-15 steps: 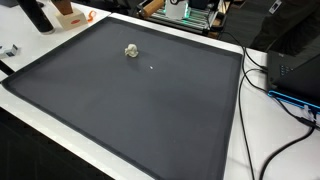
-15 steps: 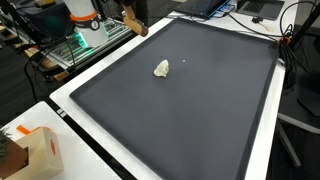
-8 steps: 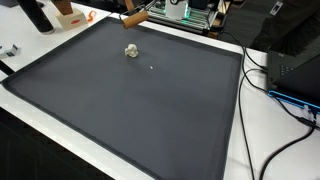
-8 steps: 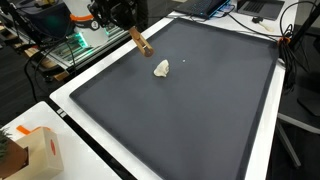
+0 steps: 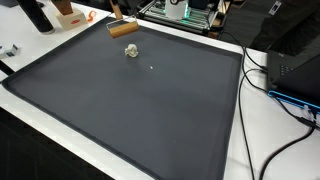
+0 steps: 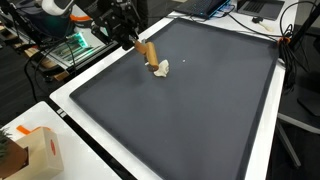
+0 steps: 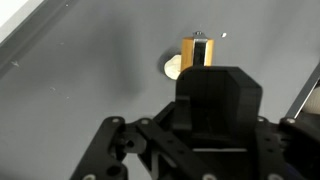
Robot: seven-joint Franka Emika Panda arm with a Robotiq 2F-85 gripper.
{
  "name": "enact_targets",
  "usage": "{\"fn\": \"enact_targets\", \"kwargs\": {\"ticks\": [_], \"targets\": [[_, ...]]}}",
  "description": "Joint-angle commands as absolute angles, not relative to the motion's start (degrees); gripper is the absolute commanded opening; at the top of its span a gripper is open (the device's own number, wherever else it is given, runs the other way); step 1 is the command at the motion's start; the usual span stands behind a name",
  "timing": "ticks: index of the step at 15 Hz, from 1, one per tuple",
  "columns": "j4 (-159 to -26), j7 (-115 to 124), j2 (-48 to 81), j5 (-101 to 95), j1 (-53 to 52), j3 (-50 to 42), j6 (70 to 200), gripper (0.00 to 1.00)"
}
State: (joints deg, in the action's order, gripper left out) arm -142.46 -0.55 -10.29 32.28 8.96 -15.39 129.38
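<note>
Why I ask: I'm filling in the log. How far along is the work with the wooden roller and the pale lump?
Done: the hand has the wooden roller gripped and held above the dark mat. In hand: the roller hangs tilted close by the pale lump; whether they touch I cannot tell. Left: the roller is not yet set down or released.
</note>
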Motion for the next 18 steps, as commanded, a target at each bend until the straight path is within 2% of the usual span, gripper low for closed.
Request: {"fn": "enact_targets", "kwargs": {"ticks": [1, 18], "targets": [[-141.6, 1.1, -7.8, 38.2, 10.3, -15.7, 131.1, 0.21], [-142.1, 3.9, -4.9, 39.9, 14.9, -16.2, 133.3, 0.21]]}}
